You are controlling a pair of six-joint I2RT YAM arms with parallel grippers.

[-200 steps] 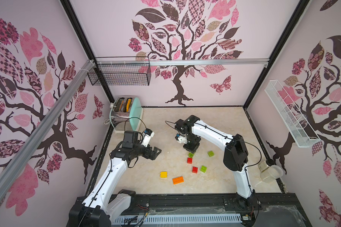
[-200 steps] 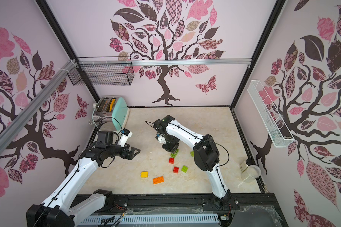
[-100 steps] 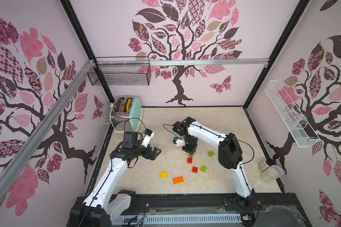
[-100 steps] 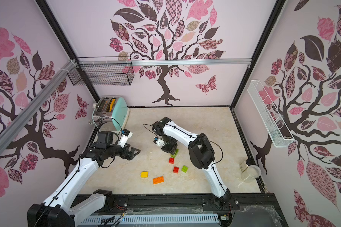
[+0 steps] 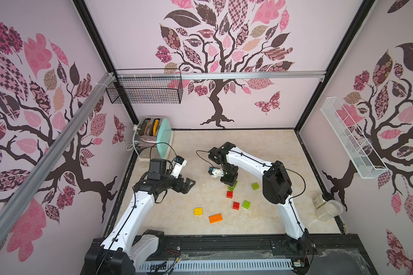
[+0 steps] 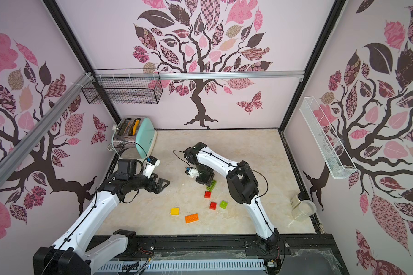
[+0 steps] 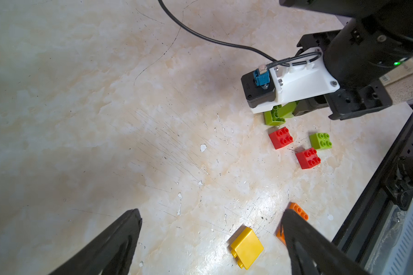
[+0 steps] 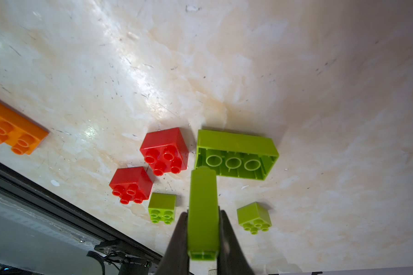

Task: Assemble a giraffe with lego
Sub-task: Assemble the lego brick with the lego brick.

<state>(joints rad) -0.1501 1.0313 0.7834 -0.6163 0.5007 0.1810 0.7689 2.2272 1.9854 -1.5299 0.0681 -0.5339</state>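
Right now the right hand (image 8: 203,215) is pinching a green brick (image 8: 203,190) by its two long sides, low over the counter (image 5: 248,147). The brick's far end touches the rim of a long green brick (image 8: 236,142), which lies on its side with its hollow underside showing. Whether the two are pressed together cannot be told.

In both top views this pair sits near the middle of the counter. Two red bricks (image 5: 229,194) (image 5: 236,205) stand studs up just beside it, toward the robot's base. One small green brick (image 5: 246,204) is next to the nearer red one, and another small green brick (image 5: 255,186) lies apart on the robot's right.

A yellow brick (image 5: 198,211), tipped on its side, and an orange brick (image 5: 215,218) lie close together nearer the front rail.

The left hand (image 5: 187,185) is spread wide and holds nothing. It hangs over bare counter, well to the left of the bricks.
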